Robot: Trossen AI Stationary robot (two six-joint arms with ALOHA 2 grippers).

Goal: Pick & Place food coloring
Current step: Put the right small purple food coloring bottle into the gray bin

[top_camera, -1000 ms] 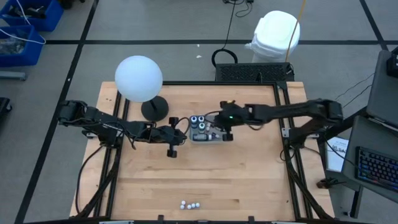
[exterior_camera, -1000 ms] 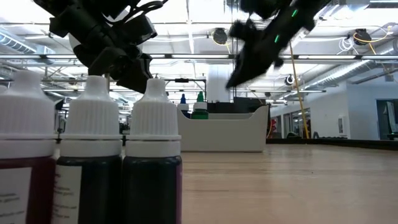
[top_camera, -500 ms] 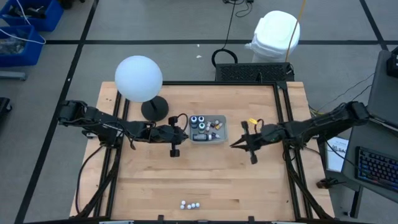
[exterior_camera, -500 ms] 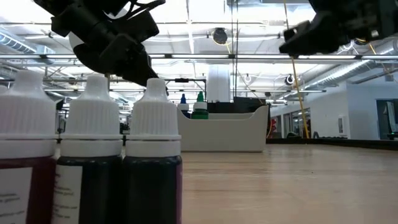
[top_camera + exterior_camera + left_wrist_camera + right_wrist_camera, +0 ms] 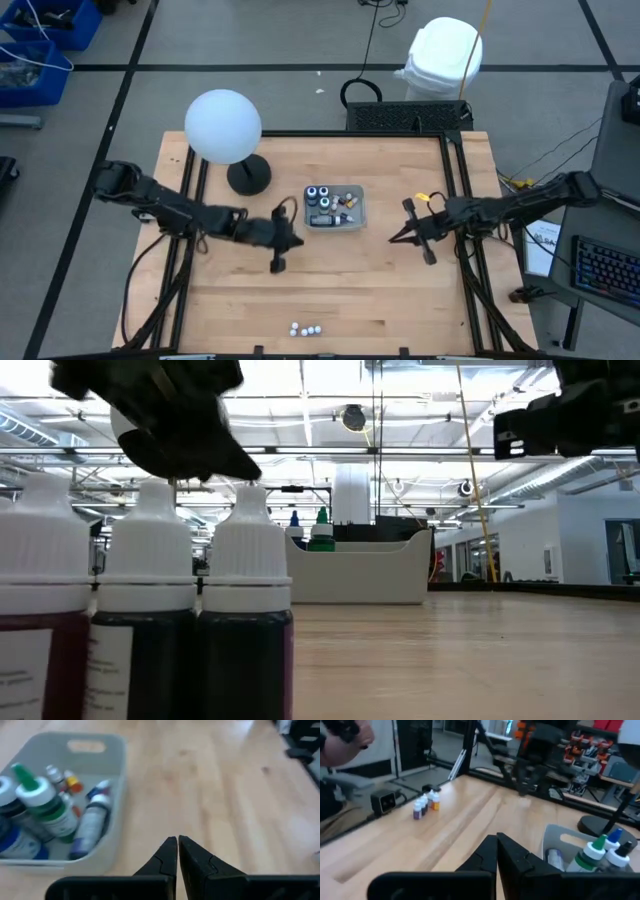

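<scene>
We see the left gripper (image 5: 177,851) with its two dark fingers pressed tip to tip, clenched on nothing, over bare wooden table (image 5: 210,785). Just off to one side of those fingertips sits the clear tray (image 5: 116,780), and in it we make out a green-tipped bottle (image 5: 42,802) standing, a white-capped bottle (image 5: 92,822) lying against the tray wall, and a few tiny bottles with orange and red marks farther back. From above, the left gripper (image 5: 278,252) hangs low over the table, just off the tray's (image 5: 334,208) near-left corner, and its arm stretches out long and nearly flat from the table's left edge.

The right gripper (image 5: 496,851) is likewise closed tight, fingertips meeting, empty. Ahead of it and off to one side stand five small loose bottles (image 5: 425,804) near the table's edge, well apart from the fingers; to the other side is the tray (image 5: 555,840), holding green-tipped and blue-tipped bottles. In the high view the right gripper (image 5: 412,229) points toward the tray from the right, apart from it, with the arm reaching in low from the table's right edge.

The five loose bottles (image 5: 306,329) stand in a small group at the table's near edge, far from both grippers. In the low view they (image 5: 150,620) loom close, white-capped, with dark bodies.
</scene>
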